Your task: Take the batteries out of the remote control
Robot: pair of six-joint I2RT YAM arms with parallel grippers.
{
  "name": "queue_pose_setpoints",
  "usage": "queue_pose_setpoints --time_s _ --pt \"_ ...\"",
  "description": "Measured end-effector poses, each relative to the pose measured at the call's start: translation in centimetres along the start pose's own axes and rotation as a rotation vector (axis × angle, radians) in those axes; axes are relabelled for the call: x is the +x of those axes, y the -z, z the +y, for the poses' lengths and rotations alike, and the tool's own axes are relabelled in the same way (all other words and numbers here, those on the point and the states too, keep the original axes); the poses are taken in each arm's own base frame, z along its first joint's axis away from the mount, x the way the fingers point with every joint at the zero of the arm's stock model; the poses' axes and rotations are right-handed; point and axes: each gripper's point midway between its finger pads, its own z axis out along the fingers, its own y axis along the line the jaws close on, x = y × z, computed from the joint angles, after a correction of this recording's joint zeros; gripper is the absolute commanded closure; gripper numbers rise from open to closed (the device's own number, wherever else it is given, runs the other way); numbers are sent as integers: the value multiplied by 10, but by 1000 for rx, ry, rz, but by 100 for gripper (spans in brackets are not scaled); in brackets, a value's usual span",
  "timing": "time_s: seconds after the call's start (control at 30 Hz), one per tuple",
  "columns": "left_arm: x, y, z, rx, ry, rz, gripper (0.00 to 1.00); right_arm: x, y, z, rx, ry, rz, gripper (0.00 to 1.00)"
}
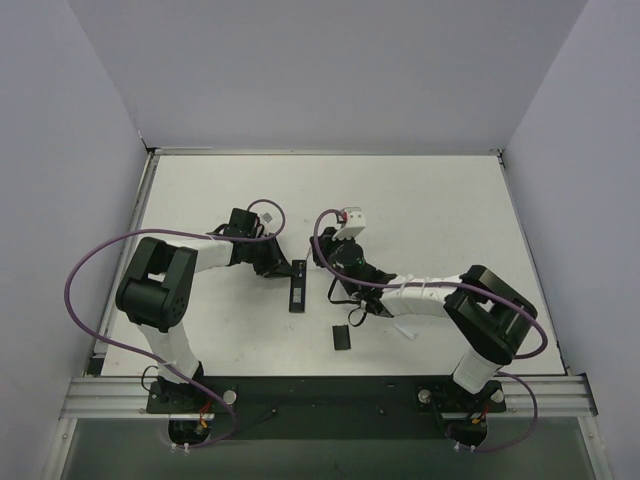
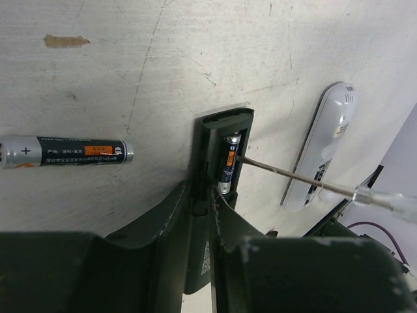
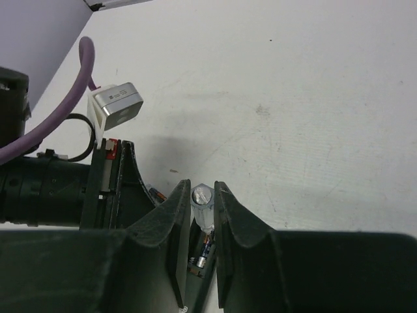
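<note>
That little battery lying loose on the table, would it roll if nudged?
Probably: the loose battery is a smooth cylinder lying on its side on the flat table, so a sideways nudge would likely roll it. Pushed end-on, it should slide instead. Its glossy wrapper looks slippery, so a pinch might slip.

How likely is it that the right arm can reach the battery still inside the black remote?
Probably yes: the compartment lies open, the left gripper steadies the remote, and the thin tool in the right gripper reaches the battery.
</note>
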Motion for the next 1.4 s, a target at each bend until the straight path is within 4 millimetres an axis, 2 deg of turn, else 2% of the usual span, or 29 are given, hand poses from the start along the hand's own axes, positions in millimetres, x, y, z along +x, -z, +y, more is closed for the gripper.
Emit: queue_pose_setpoints --time_s 0.1,0.13,0.27,0.63,0.8,0.93,1.03,1.2,1.3,1.4 --pt "0 0 0 4 0 2 75 3 4 16 3 117 4 100" --pt "0 -1 -1 9 1 2 75 11 6 19 -3 150 34 100" --pt "0 -3 -4 23 -3 6 75 16 6 30 -12 202 38 100" --pt "0 -4 -4 27 3 7 75 15 5 25 3 205 33 100" --pt "0 -4 -5 28 4 7 73 12 5 14 16 176 47 100" --pt "-3 -1 -8 15 -7 16 69 12 9 13 3 167 69 100" --pt "-21 9 -27 33 -26 -13 66 12 14 11 -9 166 90 100" --pt "-82 49 -70 121 -84 -175 65 11 20 5 -21 159 119 100" --pt "-115 71 -74 144 -84 -268 66 9 24 -1 -20 144 129 100" --pt "-139 82 -61 135 -57 -323 66 8 30 -5 -24 141 144 100"
